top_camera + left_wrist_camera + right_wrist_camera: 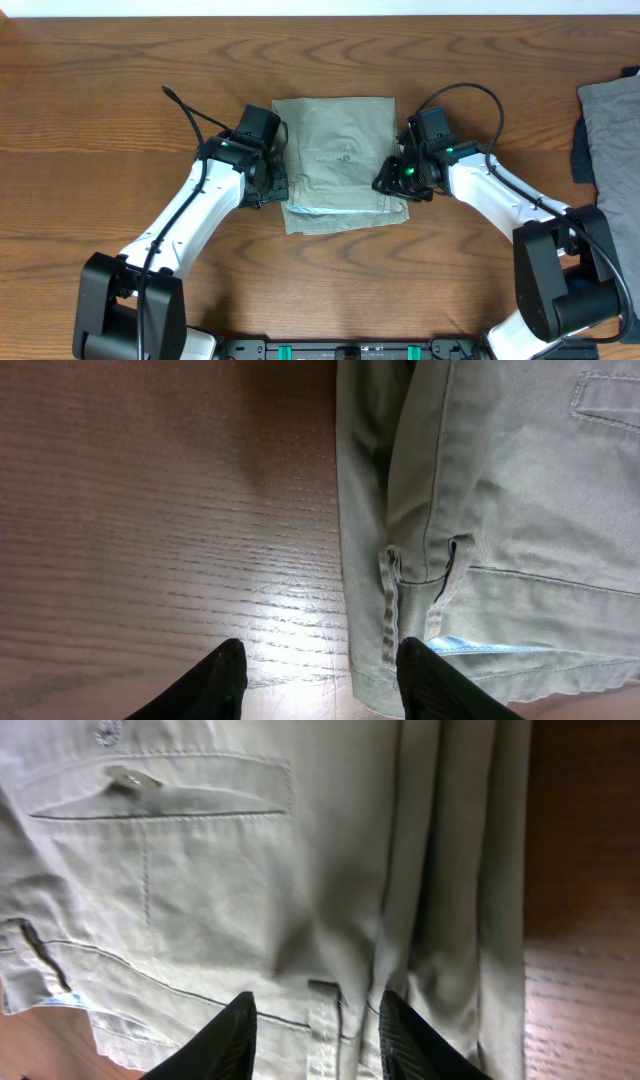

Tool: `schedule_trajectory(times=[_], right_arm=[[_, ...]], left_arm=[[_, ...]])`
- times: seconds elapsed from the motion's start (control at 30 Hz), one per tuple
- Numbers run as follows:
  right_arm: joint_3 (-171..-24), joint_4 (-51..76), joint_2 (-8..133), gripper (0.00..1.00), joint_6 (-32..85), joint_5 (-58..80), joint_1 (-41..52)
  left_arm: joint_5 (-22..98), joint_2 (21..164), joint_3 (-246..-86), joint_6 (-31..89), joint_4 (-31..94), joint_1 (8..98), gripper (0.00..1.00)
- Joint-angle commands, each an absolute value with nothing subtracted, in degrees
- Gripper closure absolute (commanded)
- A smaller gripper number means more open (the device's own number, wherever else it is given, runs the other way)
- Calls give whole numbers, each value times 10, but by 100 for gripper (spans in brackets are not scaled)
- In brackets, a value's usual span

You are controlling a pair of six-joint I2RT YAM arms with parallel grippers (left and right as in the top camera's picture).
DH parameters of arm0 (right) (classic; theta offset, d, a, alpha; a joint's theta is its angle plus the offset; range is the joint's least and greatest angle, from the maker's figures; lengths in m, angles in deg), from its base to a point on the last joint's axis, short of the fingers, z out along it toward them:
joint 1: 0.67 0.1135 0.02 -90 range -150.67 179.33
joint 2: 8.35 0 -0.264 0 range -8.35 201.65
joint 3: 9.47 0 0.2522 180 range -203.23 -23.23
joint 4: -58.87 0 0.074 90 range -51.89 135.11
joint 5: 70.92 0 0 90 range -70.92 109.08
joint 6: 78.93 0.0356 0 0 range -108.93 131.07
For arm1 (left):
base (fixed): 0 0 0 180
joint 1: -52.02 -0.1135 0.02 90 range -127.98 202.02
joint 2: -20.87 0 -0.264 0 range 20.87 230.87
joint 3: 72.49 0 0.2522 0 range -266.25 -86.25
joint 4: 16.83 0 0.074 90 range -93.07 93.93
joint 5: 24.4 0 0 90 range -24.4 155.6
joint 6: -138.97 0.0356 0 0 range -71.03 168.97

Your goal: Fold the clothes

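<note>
Shorts (pixel 340 160) sit mid-desk (pixel 120 90), folded into a rough square, waistband side toward the near edge. A strip of lighter lining (pixel 315 208) peeks out at the near-left corner.

Left tool (pixel 275 170) is at the bundle's left edge, raised over the desk. In the left wrist view, the left tool (pixel 322 660) has its jaws apart. One finger (pixel 215 680) is over bare wood, the other (pixel 430 680) over the fabric. The shorts' hem edge runs through the gap and nothing is pinched. Belt loop (pixel 388 600) is just ahead of the fingers.

Right tool (pixel 395 178) is at the bundle's right edge, near corner. In the right wrist view, the right tool (pixel 315 1010) is also spread, not clamping. Both fingers are over cloth, next to the stacked folds. Back pocket welt (pixel 160 795) is further in, to the left.

Grey garment (pixel 610 130) and dark navy cloth (pixel 581 150) are at the far right of the desk, well apart from both tools.
</note>
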State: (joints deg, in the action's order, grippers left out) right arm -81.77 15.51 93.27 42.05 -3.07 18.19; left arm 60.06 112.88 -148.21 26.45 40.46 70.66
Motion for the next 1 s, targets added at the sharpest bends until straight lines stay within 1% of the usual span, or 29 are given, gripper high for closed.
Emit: schedule_trajectory(times=[0.0, 0.3, 0.47, 0.8, 0.97], right_arm=[[-823, 154, 935, 60, 419, -4, 191], [-823, 175, 968, 58, 419, 8, 207], [-823, 172, 971, 61, 423, 9, 207], [-825, 165, 970, 62, 423, 6, 206], [-829, 156, 970, 60, 422, 7, 206]], left_arm=[[612, 1126, -1483, 259, 408, 704, 49], [612, 1126, -1483, 259, 408, 704, 49], [612, 1126, -1483, 259, 408, 704, 49], [612, 1126, -1483, 259, 410, 704, 49], [612, 1126, -1483, 259, 410, 704, 49]])
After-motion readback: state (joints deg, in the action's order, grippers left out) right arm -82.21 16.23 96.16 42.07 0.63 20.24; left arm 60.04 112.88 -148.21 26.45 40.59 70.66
